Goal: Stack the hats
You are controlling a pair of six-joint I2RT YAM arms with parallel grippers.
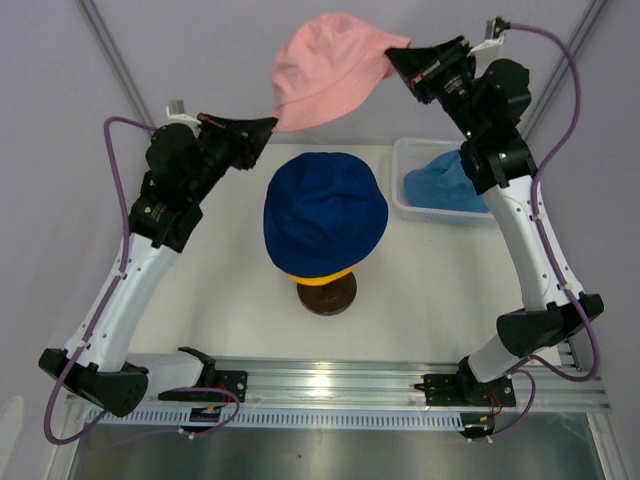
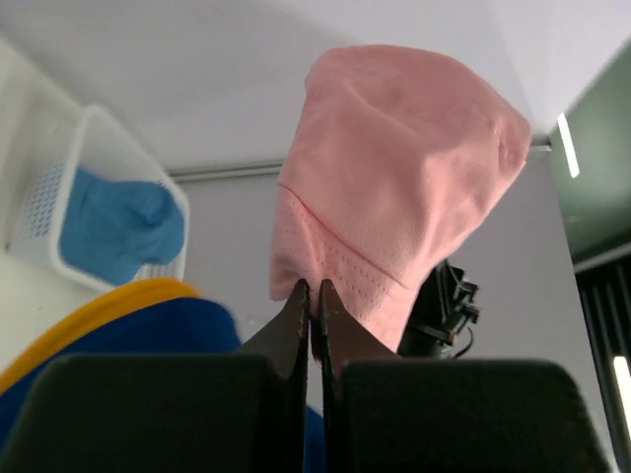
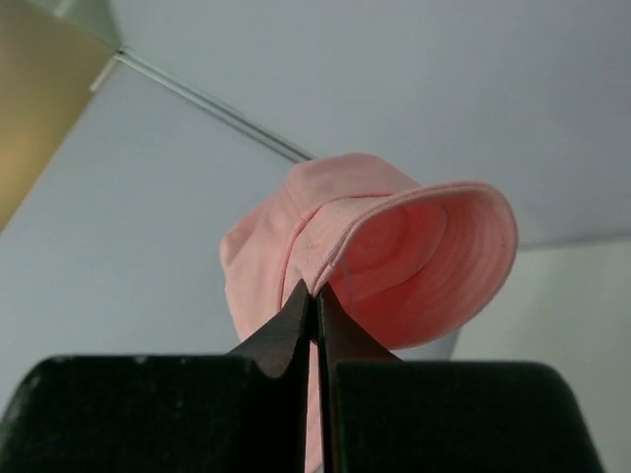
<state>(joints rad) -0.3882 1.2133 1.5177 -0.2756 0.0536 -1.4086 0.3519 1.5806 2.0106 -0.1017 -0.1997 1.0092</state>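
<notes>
The left pincer (image 1: 270, 125) and right pincer (image 1: 391, 51) both clamp the pink hat (image 1: 325, 68) by its brim: spread it, centre over the navy hat (image 1: 325, 208), lower both sides evenly.

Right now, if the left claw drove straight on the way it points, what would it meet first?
The pink hat: the left claw pinches its brim, and the crown hangs directly ahead. Beyond the cloth it would probably reach the right claw, though depth there is unclear.

Raised pink hat (image 1: 325, 70), pinched on both sides.
The left tool (image 1: 268, 125) and right tool (image 1: 395, 55) clamp its brim; below, navy hat (image 1: 325, 210) covers yellow hat (image 1: 320, 277); sky-blue hat (image 1: 445, 185) fills basket (image 1: 402, 165).
</notes>
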